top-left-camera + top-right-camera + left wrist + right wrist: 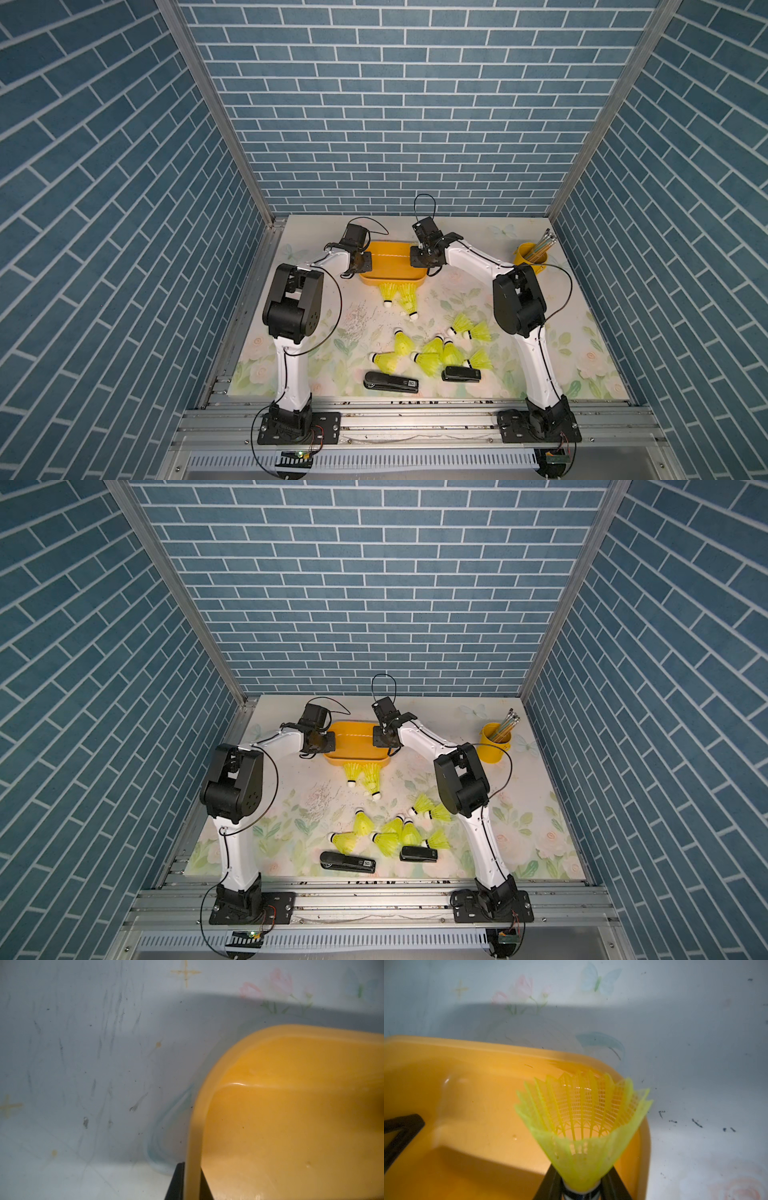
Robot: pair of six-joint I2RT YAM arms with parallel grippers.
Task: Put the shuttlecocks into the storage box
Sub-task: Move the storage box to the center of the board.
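Observation:
The storage box [390,257] [353,739], a shallow yellow-orange tub, sits at the back middle of the table. My left gripper [360,262] [191,1167] is shut on its left end wall [193,1126], one finger inside and one outside. Over the box's right end, my right gripper [419,257] [582,1176] is shut on a neon shuttlecock [583,1157] by its tip, skirt pointing away above the box floor [467,1105]. Two shuttlecocks [388,293] [408,301] lie against the box's front wall. Several more [432,353] [390,833] are scattered nearer the front.
Two black staplers [390,381] [461,374] lie just in front of the shuttlecock cluster. A yellow cup with pencils [530,255] stands at the back right. Small specks [357,324] are strewn left of centre. Blue brick walls close in three sides.

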